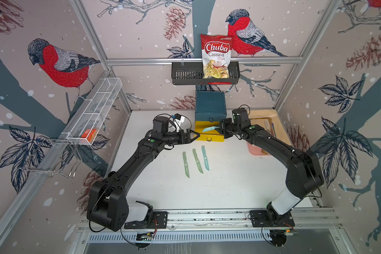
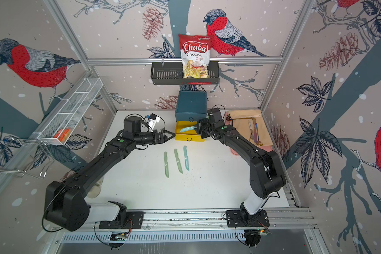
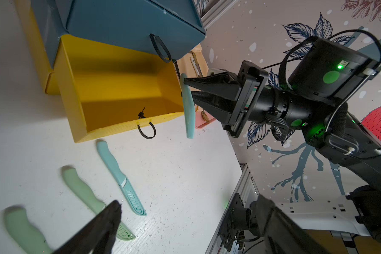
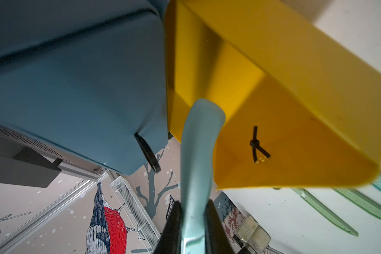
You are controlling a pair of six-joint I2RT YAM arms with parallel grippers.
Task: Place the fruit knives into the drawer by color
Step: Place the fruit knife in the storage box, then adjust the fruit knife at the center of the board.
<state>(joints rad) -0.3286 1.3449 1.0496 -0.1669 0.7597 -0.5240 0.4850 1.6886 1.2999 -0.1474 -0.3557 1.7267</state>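
Observation:
The drawer chest [image 1: 210, 105] stands at the back of the table, dark teal. A yellow drawer [image 1: 207, 133] below its top drawer is pulled out, and its inside [image 3: 119, 88] holds no knife. My right gripper [image 1: 218, 129] [image 4: 193, 211] is shut on a teal-blue fruit knife [image 4: 198, 154] [image 1: 209, 129], which hangs over the open drawer's right side. My left gripper [image 1: 194, 135] [image 3: 189, 204] is open at the drawer's left front corner, holding nothing. Two sage green knives [image 1: 185, 163] [image 1: 197, 160] and one teal-blue knife [image 1: 205, 158] lie side by side on the table in front.
A tan cloth [image 2: 249, 127] with brown and metal cutlery lies at the back right, with a pink tray [image 1: 256, 150] partly under my right arm. A black wall basket [image 1: 185, 74] holds a chips bag [image 1: 216, 57]. A white mesh shelf [image 1: 97, 110] hangs on the left wall.

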